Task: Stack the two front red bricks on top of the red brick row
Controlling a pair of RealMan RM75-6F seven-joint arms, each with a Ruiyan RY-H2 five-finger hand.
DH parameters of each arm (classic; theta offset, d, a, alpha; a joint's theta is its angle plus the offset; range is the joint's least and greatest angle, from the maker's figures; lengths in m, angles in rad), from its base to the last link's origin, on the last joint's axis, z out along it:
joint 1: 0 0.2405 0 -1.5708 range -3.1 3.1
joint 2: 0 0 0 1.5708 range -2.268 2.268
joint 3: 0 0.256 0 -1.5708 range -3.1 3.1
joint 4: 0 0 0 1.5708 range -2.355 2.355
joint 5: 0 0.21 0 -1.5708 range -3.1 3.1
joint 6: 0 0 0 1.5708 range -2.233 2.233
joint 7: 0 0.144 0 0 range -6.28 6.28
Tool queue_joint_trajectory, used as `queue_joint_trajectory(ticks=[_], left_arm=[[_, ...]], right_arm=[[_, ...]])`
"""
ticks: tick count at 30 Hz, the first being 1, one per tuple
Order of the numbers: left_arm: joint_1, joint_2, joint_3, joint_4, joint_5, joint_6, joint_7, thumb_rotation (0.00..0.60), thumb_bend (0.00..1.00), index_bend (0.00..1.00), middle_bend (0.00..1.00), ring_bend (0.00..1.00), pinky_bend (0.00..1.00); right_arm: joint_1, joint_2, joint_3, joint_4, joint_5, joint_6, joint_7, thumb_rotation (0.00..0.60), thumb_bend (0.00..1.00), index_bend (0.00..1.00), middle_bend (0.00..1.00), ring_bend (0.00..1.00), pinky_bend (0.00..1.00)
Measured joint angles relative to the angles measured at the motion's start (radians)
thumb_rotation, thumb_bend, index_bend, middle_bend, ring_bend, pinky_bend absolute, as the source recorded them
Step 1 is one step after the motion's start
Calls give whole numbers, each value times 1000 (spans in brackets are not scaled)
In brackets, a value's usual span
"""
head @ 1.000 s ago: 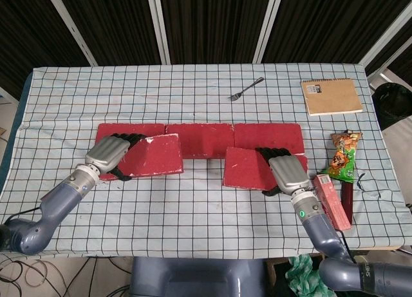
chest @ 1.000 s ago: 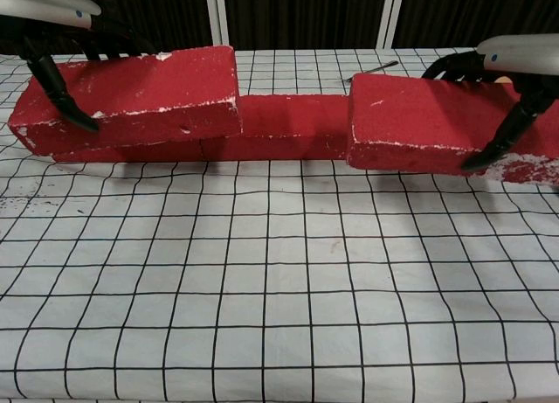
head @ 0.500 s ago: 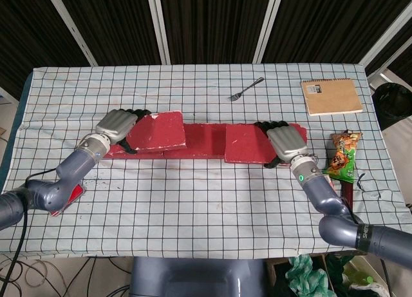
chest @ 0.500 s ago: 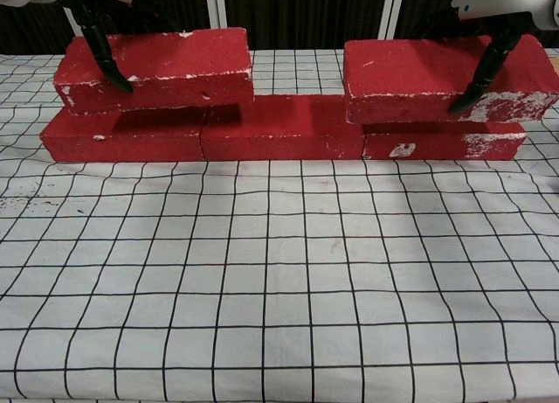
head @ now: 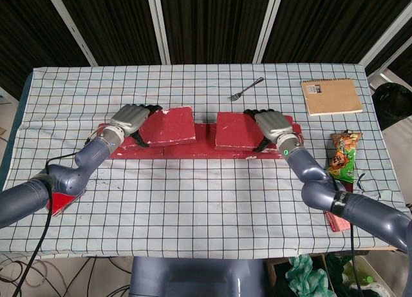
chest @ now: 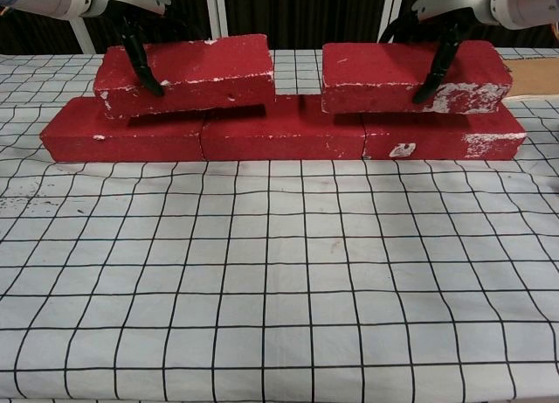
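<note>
Since the earlier frame both bricks have moved inward over the row (chest: pixel 279 136). Left hand (head: pixel 132 120) grips the left brick (chest: pixel 188 71), tilted; right hand (head: pixel 271 124) clamps the right brick (chest: pixel 410 75), not yet seated. Level the left one before release. Only the chest view shows that gap.

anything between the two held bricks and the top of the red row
Nothing visible. The left brick in the left robot hand and the right brick in the right robot hand sit directly above the red brick row, with no object between.
</note>
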Motion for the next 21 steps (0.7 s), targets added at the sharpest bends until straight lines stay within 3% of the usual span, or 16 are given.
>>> queue_joint_trajectory(ticks=[12, 21], left_arm=[[-21, -34, 7, 38, 43, -38, -40, 600, 233, 188, 201, 125, 273], [-27, -36, 1, 29, 63, -57, -79, 600, 228, 187, 196, 125, 266]], right_arm=[[35, -60, 16, 47, -36, -11, 79, 600, 27, 184, 190, 170, 152], [58, -110, -1, 88, -67, 13, 91, 600, 29, 184, 190, 172, 152]])
